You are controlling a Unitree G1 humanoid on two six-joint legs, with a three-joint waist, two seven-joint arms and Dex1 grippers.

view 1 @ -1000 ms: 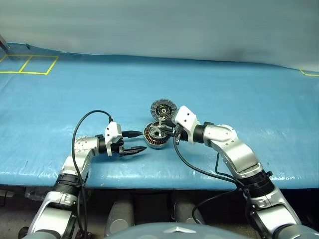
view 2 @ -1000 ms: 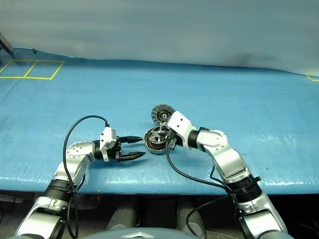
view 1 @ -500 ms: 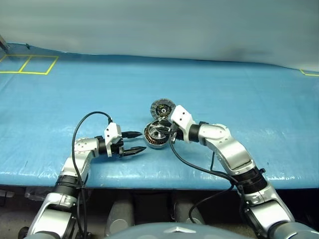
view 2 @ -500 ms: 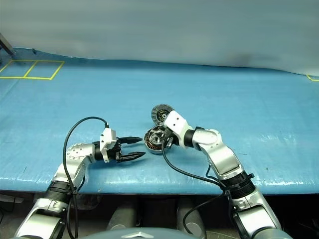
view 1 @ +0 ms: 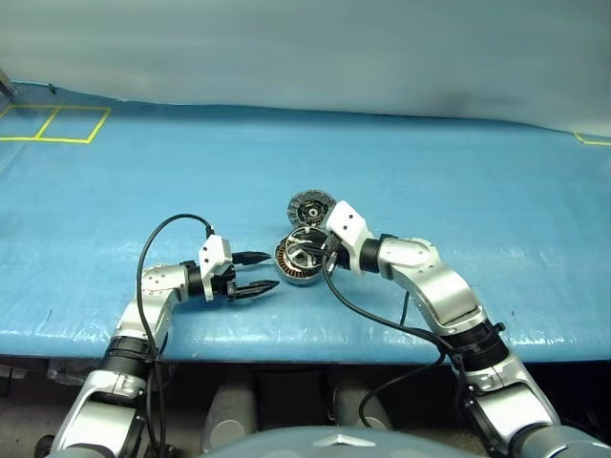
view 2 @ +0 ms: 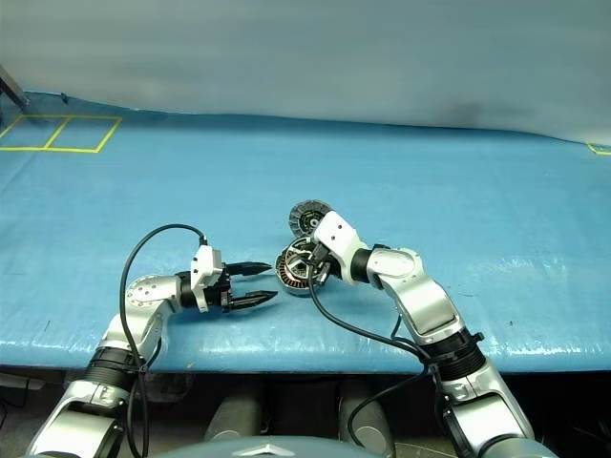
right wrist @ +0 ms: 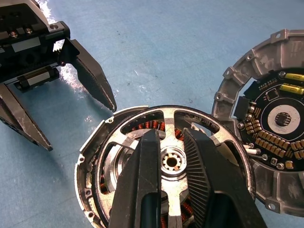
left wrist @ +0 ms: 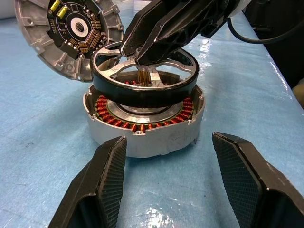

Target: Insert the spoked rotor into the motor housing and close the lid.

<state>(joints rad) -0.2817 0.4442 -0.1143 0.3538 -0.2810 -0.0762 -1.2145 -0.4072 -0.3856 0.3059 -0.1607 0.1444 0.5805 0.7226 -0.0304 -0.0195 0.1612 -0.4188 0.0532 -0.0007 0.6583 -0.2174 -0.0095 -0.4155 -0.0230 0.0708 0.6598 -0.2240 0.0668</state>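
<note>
The motor housing (left wrist: 142, 140), a short silver cylinder with copper windings, sits on the blue table. The dark spoked rotor (left wrist: 142, 95) hovers slightly tilted just above its opening. My right gripper (right wrist: 169, 134) is shut on the rotor, one finger on each side of the central hub. The lid (view 1: 311, 207) leans just behind the housing, touching it, with its ribbed rim and dark circuit face tilted toward the front. My left gripper (view 1: 263, 271) stands open beside the housing on its left, fingers apart and holding nothing.
The blue table (view 1: 458, 172) stretches wide to both sides and to the back. Yellow tape squares (view 1: 57, 124) mark the far left corner. The table's front edge (view 1: 315, 334) runs close below both arms.
My right wrist has edged a little to the left with the rotor, bringing it over the housing. The left arm has not moved.
</note>
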